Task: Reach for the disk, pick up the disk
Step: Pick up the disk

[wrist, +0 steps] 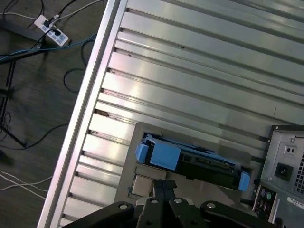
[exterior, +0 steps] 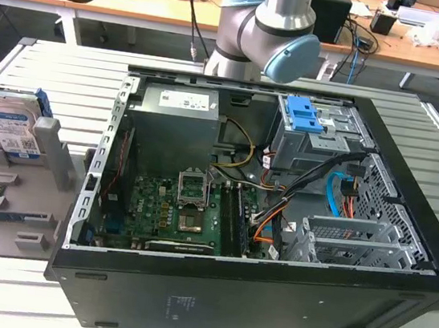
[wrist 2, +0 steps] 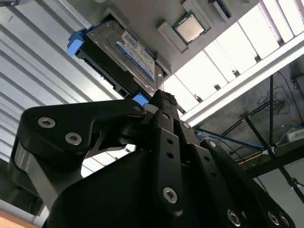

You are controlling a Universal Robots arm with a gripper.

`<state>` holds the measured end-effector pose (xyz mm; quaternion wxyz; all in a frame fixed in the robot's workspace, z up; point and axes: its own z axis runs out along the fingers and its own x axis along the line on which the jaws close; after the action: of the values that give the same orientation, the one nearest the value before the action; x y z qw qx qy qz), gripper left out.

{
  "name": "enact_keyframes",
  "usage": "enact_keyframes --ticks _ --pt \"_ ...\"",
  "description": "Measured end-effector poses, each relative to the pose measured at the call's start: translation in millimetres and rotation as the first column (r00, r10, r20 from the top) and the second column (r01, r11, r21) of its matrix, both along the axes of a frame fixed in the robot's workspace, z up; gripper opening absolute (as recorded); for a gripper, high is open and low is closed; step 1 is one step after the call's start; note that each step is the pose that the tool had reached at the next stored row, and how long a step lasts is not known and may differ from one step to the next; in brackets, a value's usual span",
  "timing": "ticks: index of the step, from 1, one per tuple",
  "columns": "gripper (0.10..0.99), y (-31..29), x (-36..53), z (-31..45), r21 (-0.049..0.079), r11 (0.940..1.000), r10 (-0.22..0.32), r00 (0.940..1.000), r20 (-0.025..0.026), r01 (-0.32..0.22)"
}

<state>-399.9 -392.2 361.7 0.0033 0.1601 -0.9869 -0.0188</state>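
Wide slatted tabletop (exterior: 46, 68), with the open case (exterior: 266, 300) planted in the middle and the arm (exterior: 270, 25) rising behind its far wall. This is the reach, and nothing is grasped yet. Just beside the case, on the exterior view's left, sits the grey holder (exterior: 2, 216). The disk (exterior: 10, 124) stands on edge in its slot with the label facing out and blue rails along its edges. Both wrist views look past the gripper (wrist 2: 161, 97) at the disk (wrist 2: 123, 52). The fingers are pressed together and empty, well short of contact.

To do this well, I'd say the fingers must spread wider than the disk's thin body before they descend. They should close on the flat metal faces, not the blue plastic. The approach should be straight down in line with the slot and the lift straight up, or the disk may bind in the holder.

As for room, there's open air above the disk (wrist: 190, 159) and bare slats (wrist: 199, 71) beyond it. The tabletop's edge runs close by, with floor and cables past it. The case's rear corner (wrist: 285, 161) crowds one end of the disk. The holder's upright post stands just beside the disk. The chip (wrist 2: 190, 27) lies flat in a pocket near the disk and is worth keeping clear of.
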Motion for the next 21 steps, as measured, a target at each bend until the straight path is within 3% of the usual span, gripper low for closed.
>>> enact_keyframes --ticks 5,10,14,17,21 --pt "0.106 0.0 0.0 0.0 0.0 0.9954 0.096 0.9954 -0.0001 -0.096" --pt "0.106 0.0 0.0 0.0 0.0 0.977 0.213 0.977 0.0 -0.213" --pt "0.106 0.0 0.1 0.0 0.0 0.9569 0.29 0.9569 0.0001 -0.29" --pt "0.106 0.0 0.1 0.0 0.0 0.9295 0.369 0.9295 0.0 -0.369" --pt "0.106 0.0 0.1 0.0 0.0 0.9073 0.421 0.9073 -0.0001 -0.421"
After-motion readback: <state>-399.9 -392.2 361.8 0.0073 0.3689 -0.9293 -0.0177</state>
